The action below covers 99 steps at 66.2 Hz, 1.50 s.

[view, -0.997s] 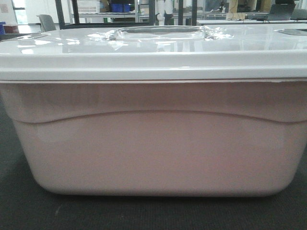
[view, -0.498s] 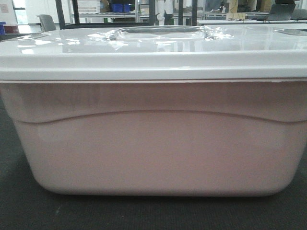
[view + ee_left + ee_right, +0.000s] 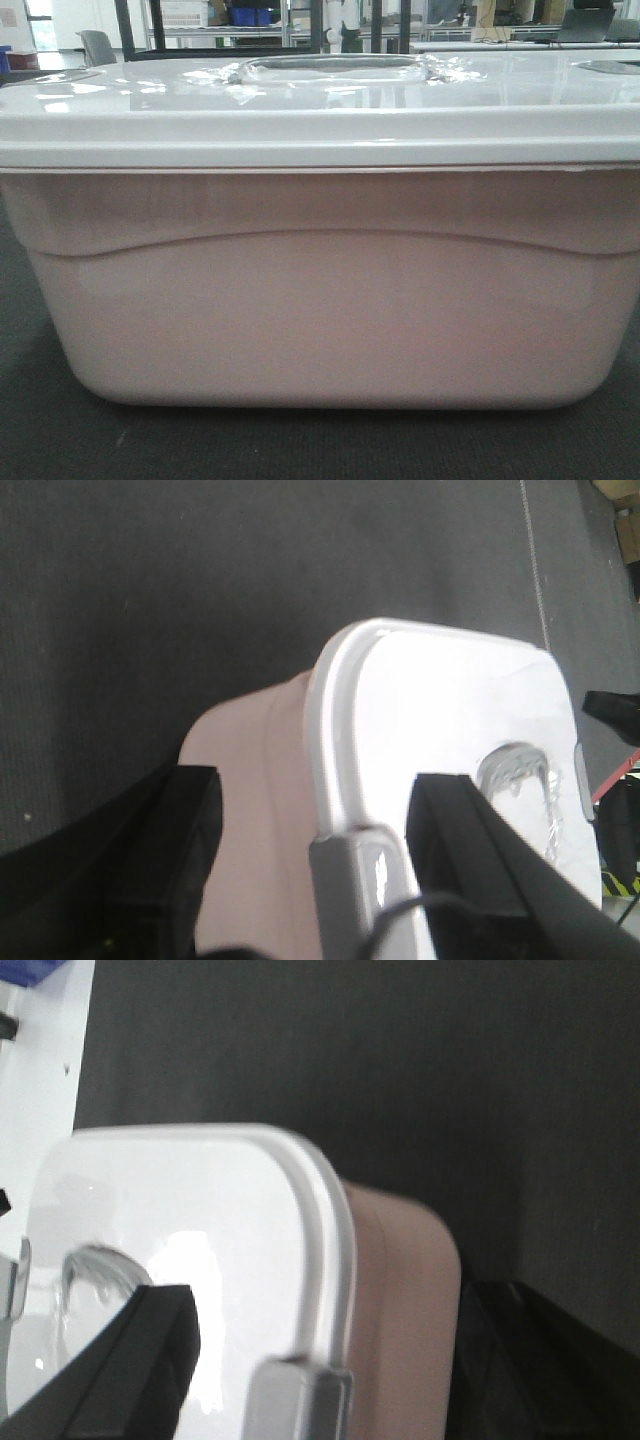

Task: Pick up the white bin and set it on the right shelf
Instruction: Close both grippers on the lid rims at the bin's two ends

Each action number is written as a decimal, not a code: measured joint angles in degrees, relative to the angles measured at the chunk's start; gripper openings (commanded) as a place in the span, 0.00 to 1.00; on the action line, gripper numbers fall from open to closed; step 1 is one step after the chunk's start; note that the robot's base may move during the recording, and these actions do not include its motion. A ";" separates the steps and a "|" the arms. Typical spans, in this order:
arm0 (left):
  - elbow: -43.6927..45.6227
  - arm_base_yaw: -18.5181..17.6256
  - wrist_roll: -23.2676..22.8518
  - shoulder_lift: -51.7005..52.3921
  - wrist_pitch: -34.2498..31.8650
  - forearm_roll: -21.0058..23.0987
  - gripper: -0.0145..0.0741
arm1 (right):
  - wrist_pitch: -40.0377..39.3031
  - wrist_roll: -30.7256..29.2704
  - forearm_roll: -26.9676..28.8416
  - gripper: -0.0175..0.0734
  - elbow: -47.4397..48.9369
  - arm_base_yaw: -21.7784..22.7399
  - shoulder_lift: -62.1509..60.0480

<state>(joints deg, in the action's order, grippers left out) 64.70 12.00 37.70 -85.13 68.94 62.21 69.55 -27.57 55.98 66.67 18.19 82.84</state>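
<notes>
The white bin (image 3: pixel 320 300) fills the front view, a pinkish tub standing on dark carpet. Its glossy lid (image 3: pixel 320 110) has a recessed handle (image 3: pixel 330 68). My left gripper (image 3: pixel 318 800) is open and straddles the lid rim at the bin's (image 3: pixel 450 700) left end. One finger is beside the tub wall, the other over the lid, with a grey latch (image 3: pixel 355 880) between them. My right gripper (image 3: pixel 330 1305) is open and straddles the rim at the bin's (image 3: pixel 200 1210) right end, around a grey latch (image 3: pixel 300 1400). The right shelf cannot be made out.
Dark carpet (image 3: pixel 40 440) lies around the bin. Behind it stand black-posted racks with blue bins (image 3: pixel 250 14), a grey chair (image 3: pixel 97 45) and tables with a laptop (image 3: pixel 585 25). A red strip (image 3: pixel 615 780) shows at the left wrist view's right edge.
The background behind the bin has shifted very slightly to the left. The bin itself looks unchanged.
</notes>
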 measured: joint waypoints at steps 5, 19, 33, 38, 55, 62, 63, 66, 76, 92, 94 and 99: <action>-2.41 0.00 0.87 0.00 0.00 0.00 0.52 | -0.11 -1.21 0.52 0.88 -3.64 -0.12 -0.25; -6.98 0.00 1.92 0.31 -0.14 0.88 0.52 | -0.22 -2.84 1.20 0.88 -9.57 -0.12 -3.68; -8.17 -3.23 2.78 1.23 -0.39 2.15 0.52 | -0.22 -3.08 1.41 0.88 -12.48 -0.12 -6.64; -8.17 -5.15 2.87 1.25 -0.39 2.15 0.52 | -0.22 -3.21 1.54 0.88 -13.18 -0.67 -6.98; -8.17 -6.06 2.87 1.36 -0.27 1.92 0.52 | -0.44 -4.83 3.93 0.88 -14.23 -5.09 -6.98; -8.17 -6.06 2.87 1.36 -0.27 1.80 0.52 | -0.68 -5.05 3.98 0.88 -14.23 -6.82 -6.98; -8.17 -6.06 2.87 1.36 -0.27 1.80 0.52 | -0.68 -5.05 3.98 0.88 -14.23 -6.93 -6.98; -8.17 -6.06 2.87 1.36 -0.27 1.80 0.52 | -1.07 -5.05 3.86 0.88 -14.23 -7.51 -6.98; -8.17 -6.06 2.87 1.36 -0.27 1.80 0.52 | -1.21 -5.05 3.86 0.88 -14.23 -9.50 -6.98; -8.17 -6.06 2.87 1.36 -0.27 1.35 0.52 | -1.21 -5.08 3.76 0.88 -14.23 -9.98 -6.98; -8.17 -6.06 2.87 1.36 -0.27 1.22 0.52 | -1.21 -5.08 3.75 0.88 -14.23 -10.08 -6.98; -8.17 -6.06 2.87 1.36 -0.27 0.72 0.52 | -1.59 -5.08 3.51 0.88 -14.23 -10.08 -6.98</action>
<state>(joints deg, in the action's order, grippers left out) 56.53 5.94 40.57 -83.77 68.67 62.93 67.96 -32.65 59.49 52.43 8.11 75.85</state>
